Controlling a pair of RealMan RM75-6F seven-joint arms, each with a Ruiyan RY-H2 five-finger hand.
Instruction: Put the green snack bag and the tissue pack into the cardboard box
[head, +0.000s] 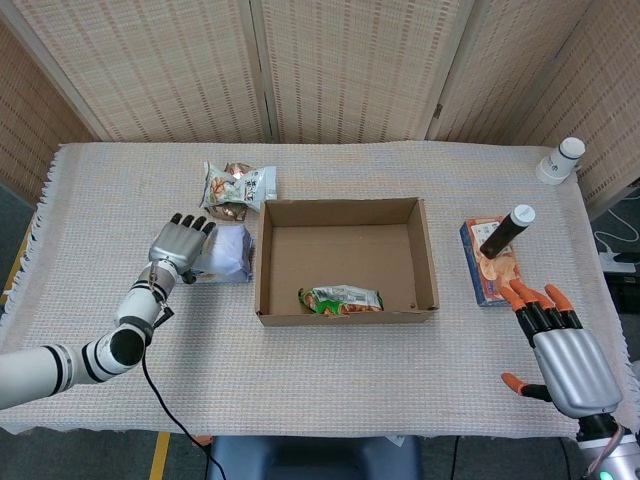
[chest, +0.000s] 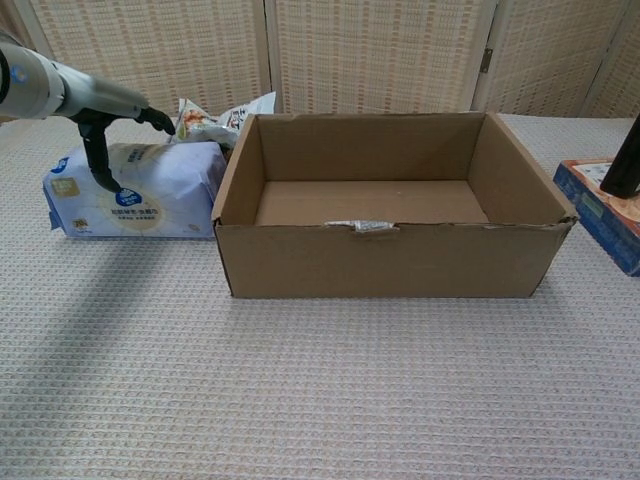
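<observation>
The cardboard box (head: 345, 205) stands open at the table's middle. The green snack bag (head: 342, 299) lies inside it against the near wall; in the chest view only its edge (chest: 362, 226) shows above the rim of the box (chest: 390, 262). The pale blue tissue pack (head: 230, 250) lies flat on the cloth just left of the box. My left hand (head: 177, 242) is over its left part, fingers apart. In the chest view this hand (chest: 100, 125) straddles the tissue pack (chest: 150, 190), thumb down its front face. My right hand (head: 560, 350) hovers open at the near right, holding nothing.
A second snack bag (head: 238, 186) lies behind the tissue pack, near the box's far left corner. Right of the box, a dark bottle (head: 505, 230) stands on a blue carton (head: 490, 265). A white bottle (head: 559, 160) stands at the far right corner.
</observation>
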